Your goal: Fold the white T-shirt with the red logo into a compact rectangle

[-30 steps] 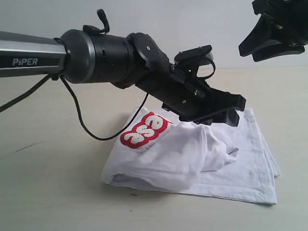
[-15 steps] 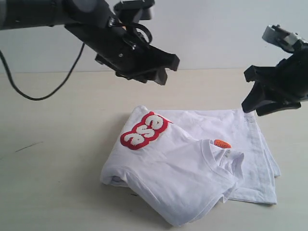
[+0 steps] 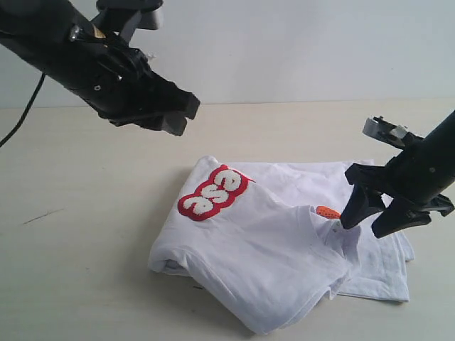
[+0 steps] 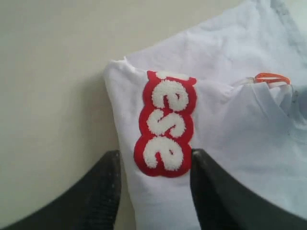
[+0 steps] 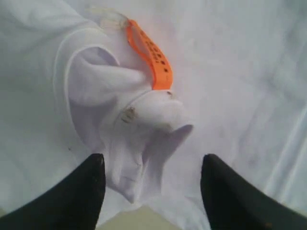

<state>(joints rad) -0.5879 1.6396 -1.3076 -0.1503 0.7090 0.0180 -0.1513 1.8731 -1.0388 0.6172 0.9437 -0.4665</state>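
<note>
The white T-shirt (image 3: 263, 249) lies folded on the table, its upper layer slanting toward the front. The red logo (image 3: 213, 193) faces up at the fold's left end, with only the letters "ese" showing. An orange neck tag (image 3: 328, 212) sits by the ribbed collar (image 5: 72, 67). My left gripper (image 3: 181, 117) hangs open in the air behind and left of the shirt. In the left wrist view the left gripper (image 4: 156, 155) looks down on the red logo (image 4: 165, 129) and holds nothing. My right gripper (image 3: 364, 227) is open and low over the collar. In the right wrist view the bunched collar cloth (image 5: 144, 129) lies under the right gripper (image 5: 153, 160), beside the orange tag (image 5: 151, 55).
The beige table (image 3: 85, 270) surrounds the shirt, with a pale wall behind it. A black cable (image 3: 21, 117) trails from the left arm at the far left. A lower layer of the shirt (image 3: 384, 277) sticks out to the right, under the right gripper.
The left gripper has let the folded layer drop, then risen and drawn back to the left. The right gripper has come down from the upper right to the collar and opened wider.
</note>
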